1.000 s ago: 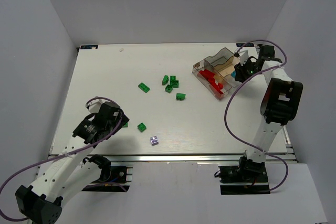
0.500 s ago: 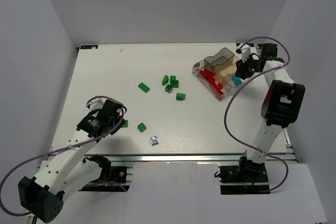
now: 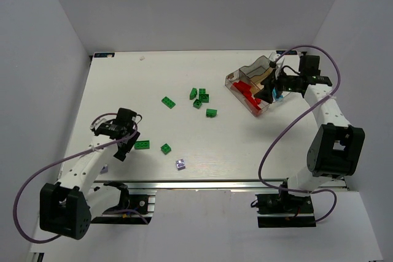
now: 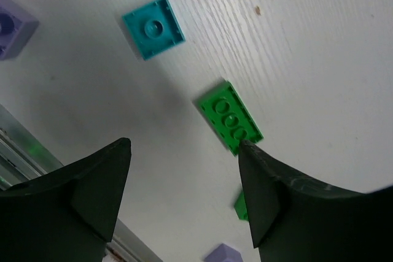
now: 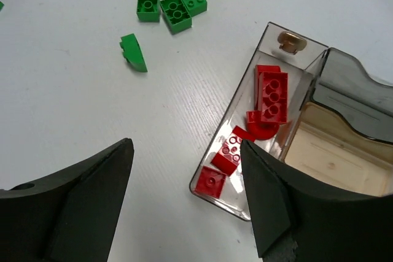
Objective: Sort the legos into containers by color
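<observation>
In the lower left of the overhead view my left claw [image 3: 130, 143] hung low over the table [image 3: 123, 78], spread wide and holding nothing. I read that as lining up for a pick. From its wrist camera a green brick [image 4: 230, 116] lay flat at mid-frame, its lower end right at the tip of the right-hand finger. I could not tell whether they touched. A cyan brick [image 4: 153, 27] sat well apart in the upper left, and a purple brick [image 4: 9, 29] was cut off by the left edge. Toward the middle of the overhead view more unsorted pieces lay loose. There was a lone green brick [image 3: 166, 148] with a pale purple brick [image 3: 180, 164] just below it. Higher up lay a green cluster [image 3: 200, 97], so the sort looked far from done. In the upper right stood the tray [image 3: 231, 80], with my right claw [image 5: 184, 144] above its near end, also wide and empty. Below it the red bricks [image 5: 273, 93] were gathered in one long compartment, presumably to keep that colour together. The tan compartment [image 5: 331, 161] beside it at the right of that view looked bare. I judged it was left free for another colour.
</observation>
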You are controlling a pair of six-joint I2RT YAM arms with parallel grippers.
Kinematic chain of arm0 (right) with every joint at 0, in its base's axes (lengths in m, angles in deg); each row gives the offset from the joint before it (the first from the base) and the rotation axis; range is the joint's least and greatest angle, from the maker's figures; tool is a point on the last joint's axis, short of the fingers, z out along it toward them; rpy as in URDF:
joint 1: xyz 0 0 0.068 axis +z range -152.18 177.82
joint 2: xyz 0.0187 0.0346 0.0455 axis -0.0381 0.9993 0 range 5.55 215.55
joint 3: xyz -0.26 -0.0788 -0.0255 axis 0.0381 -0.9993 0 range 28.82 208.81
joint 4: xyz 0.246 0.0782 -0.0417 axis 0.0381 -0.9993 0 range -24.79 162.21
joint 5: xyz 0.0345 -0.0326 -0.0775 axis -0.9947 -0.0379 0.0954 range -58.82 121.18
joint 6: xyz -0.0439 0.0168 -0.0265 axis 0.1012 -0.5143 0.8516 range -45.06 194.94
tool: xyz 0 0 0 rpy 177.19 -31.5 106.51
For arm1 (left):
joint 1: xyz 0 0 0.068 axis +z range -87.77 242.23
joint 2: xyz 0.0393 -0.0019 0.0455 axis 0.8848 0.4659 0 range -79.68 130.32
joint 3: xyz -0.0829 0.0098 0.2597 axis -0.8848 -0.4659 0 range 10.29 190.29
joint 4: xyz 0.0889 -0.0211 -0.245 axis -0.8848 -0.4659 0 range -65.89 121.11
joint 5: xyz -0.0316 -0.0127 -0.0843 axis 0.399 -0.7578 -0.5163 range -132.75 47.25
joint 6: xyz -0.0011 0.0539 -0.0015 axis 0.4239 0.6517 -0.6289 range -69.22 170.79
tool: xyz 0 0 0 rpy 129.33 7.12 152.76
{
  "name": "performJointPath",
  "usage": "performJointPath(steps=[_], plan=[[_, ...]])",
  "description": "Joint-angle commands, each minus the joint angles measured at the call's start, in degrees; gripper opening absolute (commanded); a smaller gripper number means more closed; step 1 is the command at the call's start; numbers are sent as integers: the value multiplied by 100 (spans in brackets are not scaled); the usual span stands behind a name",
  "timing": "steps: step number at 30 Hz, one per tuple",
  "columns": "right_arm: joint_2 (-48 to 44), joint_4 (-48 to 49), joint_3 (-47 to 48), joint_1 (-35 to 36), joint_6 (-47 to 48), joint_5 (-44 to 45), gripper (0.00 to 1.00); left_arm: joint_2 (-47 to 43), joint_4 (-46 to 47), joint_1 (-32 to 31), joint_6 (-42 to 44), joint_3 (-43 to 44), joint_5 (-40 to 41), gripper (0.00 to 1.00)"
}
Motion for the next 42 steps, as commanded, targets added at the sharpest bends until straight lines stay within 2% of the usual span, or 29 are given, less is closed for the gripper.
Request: performJointPath(steps=[1, 8, 15, 18, 19, 22, 23, 24, 25, 26, 27, 28, 29, 30, 31, 32, 34, 35, 36, 37, 38, 39, 41, 42], plan=[[-229, 176, -259, 3, -239, -256, 76, 303, 384, 522, 356, -170, -1, 81], [-423, 475, -637, 3, -451, -247, 76, 1279, 1209, 1411, 1103, -144, -335, 82], [-572, 537, -866, 3, -522, -221, 76, 2063, 1676, 1948, 1544, 75, -599, 79], [-590, 519, -875, -6, -504, -177, 76, 2151, 1720, 2010, 1597, 137, -669, 59], [-599, 502, -866, 3, -478, -176, 76, 2125, 1721, 2062, 1614, 146, -713, 44], [-599, 467, -875, 3, -469, -176, 75, 1898, 1791, 2063, 1720, 181, -871, 25], [-581, 458, -875, 3, -469, -185, 74, 1827, 1808, 2063, 1807, 216, -924, 15], [-590, 458, -875, 3, -469, -220, 73, 1721, 1800, 2063, 1860, 269, -1020, 10], [-590, 449, -875, -6, -486, -229, 72, 1564, 1800, 1915, 1991, 339, -1090, 10], [-590, 466, -884, 12, -556, -229, 72, 1449, 1878, 1913, 2123, 487, -1178, 0], [-590, 623, -901, 12, -644, -133, 70, 1335, 1975, 1913, 2290, 576, -1414, 0], [-668, 816, -936, 3, -810, 7, 66, 1142, 2089, 1852, 2509, 638, -1973, 0], [-713, 1096, -1111, 3, -1394, 226, 64, 1053, 2594, 1800, 2607, 673, -2327, 0], [-800, 1778, -1217, 3, -1696, 828, 59, 983, 2982, 1799, 2686, 647, -2826, 0], [-940, 2142, -1322, 3, -2047, 1182, 53, 965, 3360, 1721, 2730, 630, -3675, 0], [-985, 2676, -1419, -6, -2294, 1456, 40, 1156, 3982, 1546, 2696, 655, -4084, 0], [-1090, 2918, -1552, -32, -2708, 1957, 30, 1647, 4304, 1203, 2704, 1084, -4701, 0], [-1082, 3206, -1552, -41, -2927, 2220, 20, 1928, 4461, 966, 2826, 1356, -4964, 0], [-1039, 3296, -1447, -50, -3382, 2528, 16, 2471, 4532, 451, 2897, 1898, -5028, 0], [-864, 3210, -1325, -67, -3535, 2591, 11, 2720, 4551, 202, 2967, 2234, -5037, 0], [-741, 2713, -1141, -102, -3684, 2697, 0, 3018, 4620, -18, 3133, 2586, -5203, 0], [-600, 2438, -913, -111, -3842, 2863, 0, 3639, 4621, -429, 3213, 2972, -5248, 0], [83, 1405, 235, -286, -4307, 2873, 0, 4614, 4534, -940, 3389, 4672, -5510, 0], [87, 1111, 241, -287, -4310, 2821, 0, 4960, 4490, -943, 3425, 4681, -5564, 0]])
